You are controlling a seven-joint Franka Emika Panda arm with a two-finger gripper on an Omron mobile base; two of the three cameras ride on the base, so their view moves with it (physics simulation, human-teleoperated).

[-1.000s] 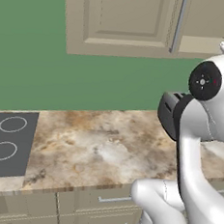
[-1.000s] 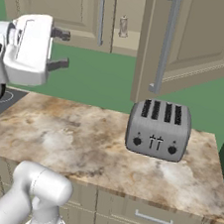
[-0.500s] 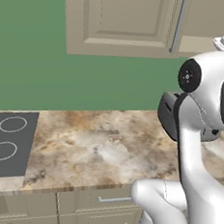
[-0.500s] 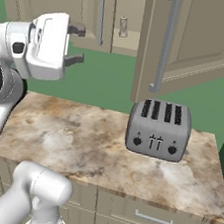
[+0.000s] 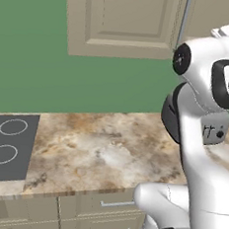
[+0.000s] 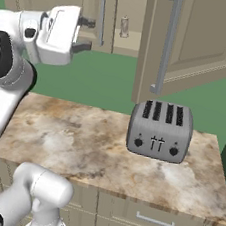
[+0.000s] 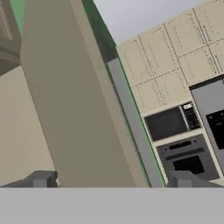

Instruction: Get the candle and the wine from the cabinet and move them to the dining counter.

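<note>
1. Access to the cabinet [image 6: 205,41] is the step judged to be in hand: one door is seen swung wide open above the worktop's right end, its long grey bar handle [image 6: 166,41] facing the room, and nothing has yet been taken out.
2. The gripper [image 6: 86,34] is held high, level with the cabinet's lower part and to the left of the open door, with its jaws spread fully apart and nothing between them; in the hand view the open door's panel and edge are seen close ahead.
3. A small pale object, taken to be the candle [image 6: 125,27], is seen standing inside the cabinet set back from the shelf's front edge, between the two door handles; the wine cannot be made out.
4. The toaster [image 6: 160,129] is seen on the marbled worktop [image 5: 103,150] near its right end, below the open door, and the cooktop [image 5: 7,146] at its left end.
5. For the next move, a reach forward into the opening toward the candle is called for, kept clear of the door's edge.
</note>
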